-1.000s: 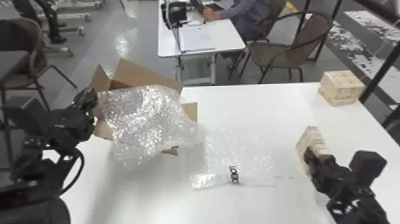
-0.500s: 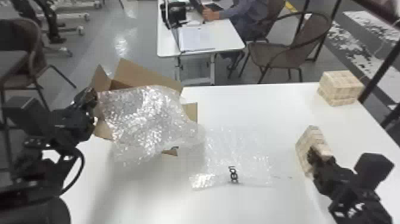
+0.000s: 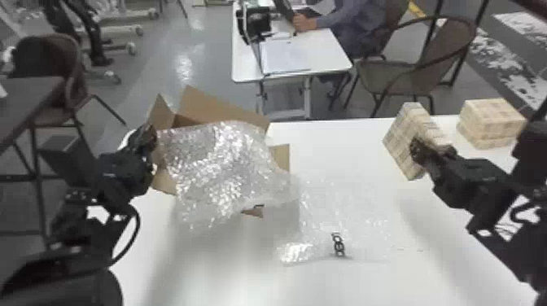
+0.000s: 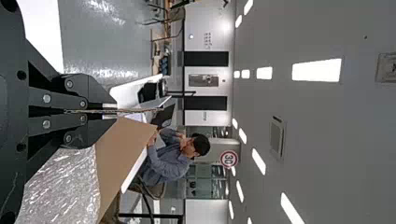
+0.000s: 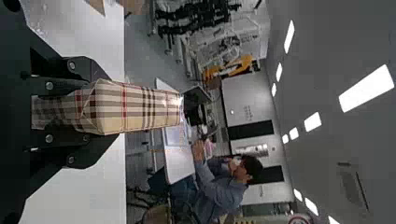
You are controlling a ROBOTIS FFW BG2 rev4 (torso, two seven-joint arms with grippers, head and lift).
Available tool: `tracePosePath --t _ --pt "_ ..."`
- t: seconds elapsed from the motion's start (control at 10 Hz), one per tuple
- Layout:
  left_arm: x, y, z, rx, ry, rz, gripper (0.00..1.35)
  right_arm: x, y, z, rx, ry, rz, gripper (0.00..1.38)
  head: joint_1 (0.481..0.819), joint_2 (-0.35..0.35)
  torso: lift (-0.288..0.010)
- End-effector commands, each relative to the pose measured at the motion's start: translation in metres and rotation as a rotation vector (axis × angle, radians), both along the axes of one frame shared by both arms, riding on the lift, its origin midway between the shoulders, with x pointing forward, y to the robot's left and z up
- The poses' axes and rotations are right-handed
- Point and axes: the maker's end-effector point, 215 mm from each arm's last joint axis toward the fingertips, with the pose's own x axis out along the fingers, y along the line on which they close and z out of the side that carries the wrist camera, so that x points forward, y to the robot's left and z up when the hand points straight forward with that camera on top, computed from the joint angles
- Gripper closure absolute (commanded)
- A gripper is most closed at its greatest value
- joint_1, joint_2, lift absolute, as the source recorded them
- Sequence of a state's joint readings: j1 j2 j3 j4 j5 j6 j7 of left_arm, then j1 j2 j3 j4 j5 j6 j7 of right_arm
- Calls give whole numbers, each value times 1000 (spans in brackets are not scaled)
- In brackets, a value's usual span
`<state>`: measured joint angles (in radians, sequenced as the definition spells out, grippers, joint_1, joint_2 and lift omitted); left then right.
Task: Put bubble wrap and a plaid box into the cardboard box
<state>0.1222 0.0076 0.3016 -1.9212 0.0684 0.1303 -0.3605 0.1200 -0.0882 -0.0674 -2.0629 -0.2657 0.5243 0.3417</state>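
Note:
My left gripper (image 3: 151,140) is at the left side of the cardboard box (image 3: 215,108); in the left wrist view the left gripper (image 4: 113,111) is shut on a thin flap (image 4: 140,110) of it. Bubble wrap (image 3: 224,167) drapes over the box opening and front, its flatter end spreading right across the table. My right gripper (image 3: 418,151) holds the plaid box (image 3: 407,132), tilted, above the right part of the table. In the right wrist view the right gripper (image 5: 106,108) is shut on the plaid box (image 5: 140,107). The box's inside is mostly hidden.
Another plaid block (image 3: 492,122) stands at the far right corner of the white table (image 3: 244,276), close beyond the raised right gripper. Behind the table are a second white table (image 3: 285,57) and a chair (image 3: 411,73).
My right gripper has raised the plaid box from the right side of the table, so it shows higher in the head view. The left gripper, cardboard box and bubble wrap look nearly unchanged.

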Motion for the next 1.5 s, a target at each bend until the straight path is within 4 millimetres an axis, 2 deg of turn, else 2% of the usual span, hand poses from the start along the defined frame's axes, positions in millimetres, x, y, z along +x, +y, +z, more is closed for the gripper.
tracePosePath --t 0.0,0.2,0.4,0.5,0.6,0.7,1.0,1.2,1.4 --pt "1 -2 -1 0 3 -3 1219 12 40 21 46 28 125 1124 635 147 -107" --pt "2 -3 -1 2 6 -4 1219 16 94 45 112 27 281 1124 610 190 -107" --pt "4 -7 -1 6 8 -12 1219 13 142 58 140 48 431 1124 586 244 -107" --pt "6 -9 1 4 6 -16 1219 11 165 52 181 86 505 1125 582 255 -107" --pt "8 -12 1 5 6 -22 1219 6 187 37 238 145 589 1124 576 280 -107" --pt "9 -14 1 5 6 -27 1219 4 201 25 249 184 634 1124 579 302 -107" --pt "12 -19 2 3 4 -36 1219 15 220 4 230 214 672 1124 593 328 -107" --pt "14 -22 5 1 -4 -41 1219 22 250 -16 219 220 758 1124 596 340 -107" --pt "17 -27 6 1 -7 -52 1219 28 265 -35 206 235 795 1124 599 350 -107"
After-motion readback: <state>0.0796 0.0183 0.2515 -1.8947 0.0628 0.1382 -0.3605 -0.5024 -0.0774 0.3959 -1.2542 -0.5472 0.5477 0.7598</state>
